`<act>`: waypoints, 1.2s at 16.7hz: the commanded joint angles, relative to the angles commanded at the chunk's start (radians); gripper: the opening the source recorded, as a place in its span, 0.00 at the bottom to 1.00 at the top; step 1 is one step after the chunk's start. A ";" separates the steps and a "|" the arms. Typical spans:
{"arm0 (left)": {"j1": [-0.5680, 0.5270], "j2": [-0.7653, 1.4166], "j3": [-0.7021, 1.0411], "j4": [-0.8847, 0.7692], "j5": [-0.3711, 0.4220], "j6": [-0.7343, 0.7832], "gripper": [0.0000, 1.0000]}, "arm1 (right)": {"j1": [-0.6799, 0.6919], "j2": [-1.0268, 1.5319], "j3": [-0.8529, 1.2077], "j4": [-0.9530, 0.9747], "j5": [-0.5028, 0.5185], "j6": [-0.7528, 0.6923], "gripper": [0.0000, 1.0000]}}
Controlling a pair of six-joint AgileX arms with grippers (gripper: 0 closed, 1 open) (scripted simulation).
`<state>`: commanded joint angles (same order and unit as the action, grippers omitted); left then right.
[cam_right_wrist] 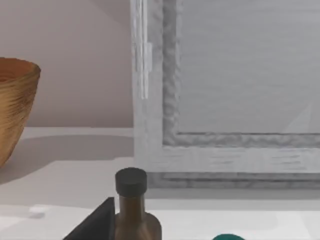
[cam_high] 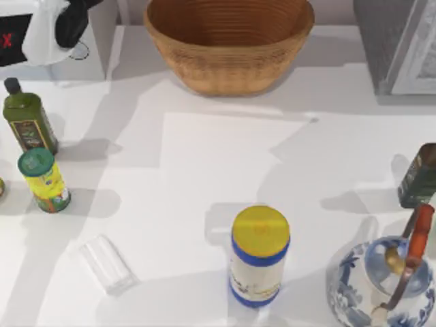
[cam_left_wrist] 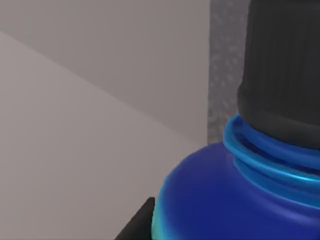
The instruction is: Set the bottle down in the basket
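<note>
While basket waits (top), bottle close-up

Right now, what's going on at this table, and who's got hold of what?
The left end effector, up at the table's far left corner beside the basket, holds the bottle clear of the table. The left wrist view shows the bottle's blue shoulder and black cap close up. The basket sits at the far middle with nothing visible inside, so the bottle is not yet set down. The right end effector is idle at the right side, near a dark bottle.
</note>
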<state>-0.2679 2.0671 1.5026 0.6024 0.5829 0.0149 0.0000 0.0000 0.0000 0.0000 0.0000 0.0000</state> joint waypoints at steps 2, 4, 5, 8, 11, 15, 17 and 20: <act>-0.025 0.029 0.098 -0.089 -0.028 -0.001 0.00 | 0.000 0.000 0.000 0.000 0.000 0.000 1.00; -0.041 0.047 0.154 -0.142 -0.046 -0.002 0.00 | 0.000 0.000 0.000 0.000 0.000 0.000 1.00; -0.045 0.051 0.166 -0.153 -0.051 -0.002 0.00 | 0.000 0.000 0.000 0.000 0.000 0.000 1.00; -0.046 0.052 0.169 -0.155 -0.051 -0.002 0.00 | 0.000 0.000 0.000 0.000 0.000 0.000 1.00; -0.045 0.064 0.183 -0.154 -0.054 0.000 0.00 | 0.000 0.000 0.000 0.000 0.000 0.000 1.00; -0.074 0.191 0.316 -0.159 -0.077 -0.003 0.00 | 0.000 0.000 0.000 0.000 0.000 0.000 1.00; -0.089 0.253 0.383 -0.164 -0.092 -0.004 0.00 | 0.000 0.000 0.000 0.000 0.000 0.000 1.00; -0.097 0.285 0.415 -0.166 -0.100 -0.005 0.00 | 0.000 0.000 0.000 0.000 0.000 0.000 1.00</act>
<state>-0.3653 2.3517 1.9174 0.4359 0.4827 0.0103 0.0000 0.0000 0.0000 0.0000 0.0000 0.0000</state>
